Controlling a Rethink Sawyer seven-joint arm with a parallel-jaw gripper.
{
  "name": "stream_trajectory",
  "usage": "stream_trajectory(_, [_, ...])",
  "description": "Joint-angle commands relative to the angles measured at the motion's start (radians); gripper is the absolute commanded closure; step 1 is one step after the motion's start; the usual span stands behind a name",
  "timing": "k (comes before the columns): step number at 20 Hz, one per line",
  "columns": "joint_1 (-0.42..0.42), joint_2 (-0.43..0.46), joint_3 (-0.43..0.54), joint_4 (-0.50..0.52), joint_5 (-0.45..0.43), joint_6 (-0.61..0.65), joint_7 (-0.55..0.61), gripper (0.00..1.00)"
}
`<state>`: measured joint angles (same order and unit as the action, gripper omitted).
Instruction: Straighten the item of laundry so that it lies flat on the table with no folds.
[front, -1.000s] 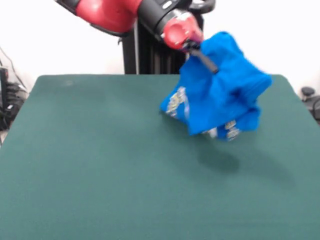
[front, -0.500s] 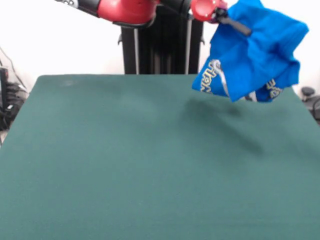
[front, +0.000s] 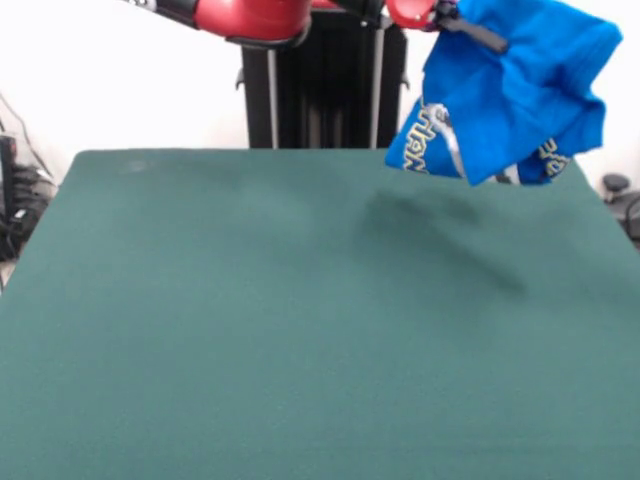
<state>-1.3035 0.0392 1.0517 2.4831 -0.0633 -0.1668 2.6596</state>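
Observation:
The item of laundry (front: 515, 95), a bright blue T-shirt with white lettering along one edge, hangs bunched in the air at the upper right, clear of the table (front: 250, 330). My gripper (front: 482, 36) is shut on the shirt near its top, its black fingers (front: 470, 30) pressed into the fabric. The shirt's lower folds dangle above the table's far right part, and its shadow falls on the green cloth below.
The red and black arm (front: 250, 15) reaches across the top from the left. The dark pedestal (front: 320, 90) stands behind the table's far edge. Cables and dark gear lie off the table at the left edge (front: 15, 200) and right edge (front: 620, 195).
My gripper has carried the shirt up and to the right. In the last half second it rose only slightly.

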Motion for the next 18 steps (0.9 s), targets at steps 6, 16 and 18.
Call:
stream_trajectory(6, [0.0, 0.068, -0.092, -0.175, 0.081, 0.293, 0.026, 0.0])
stream_trajectory(16, [0.319, -0.47, -0.288, -0.265, 0.15, 0.325, 0.138, 0.0])
stream_trajectory(18, [0.451, -0.576, -0.427, -0.314, 0.179, 0.375, 0.146, 0.0])
